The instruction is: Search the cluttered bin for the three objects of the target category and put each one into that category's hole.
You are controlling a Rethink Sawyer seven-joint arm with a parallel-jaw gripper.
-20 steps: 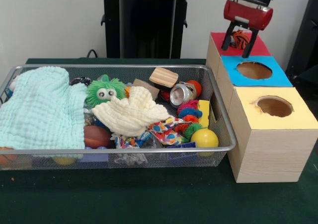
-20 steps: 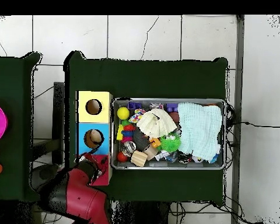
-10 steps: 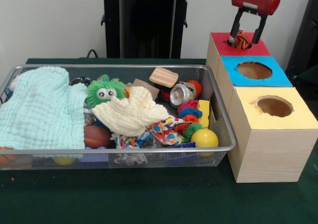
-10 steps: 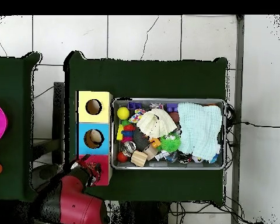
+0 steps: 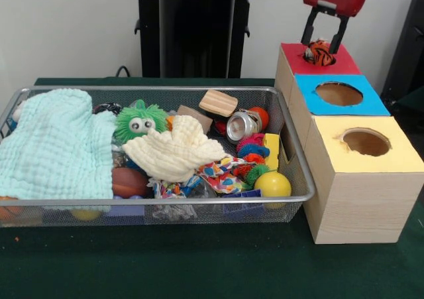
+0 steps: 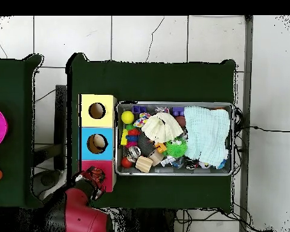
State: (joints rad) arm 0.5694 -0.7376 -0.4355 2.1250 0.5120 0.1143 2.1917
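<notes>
Hovering with fingers spread, the gripper (image 5: 322, 46) stood over the tiger toy (image 5: 320, 52) in the red hole (image 5: 311, 59); 1 straight lift looked safest.

front view: low, close, angled down across the green table (image 5: 199, 266), facing the back wall | overhead view: high, straight down, far, takes in whole table (image 6: 153, 81) plus tiled floor | shared: wire bin (image 5: 291, 173) (image 6: 174, 104), three-hole box (image 5: 358, 199) (image 6: 84, 130), red gripper (image 5: 320, 42) (image 6: 94, 179)
</notes>
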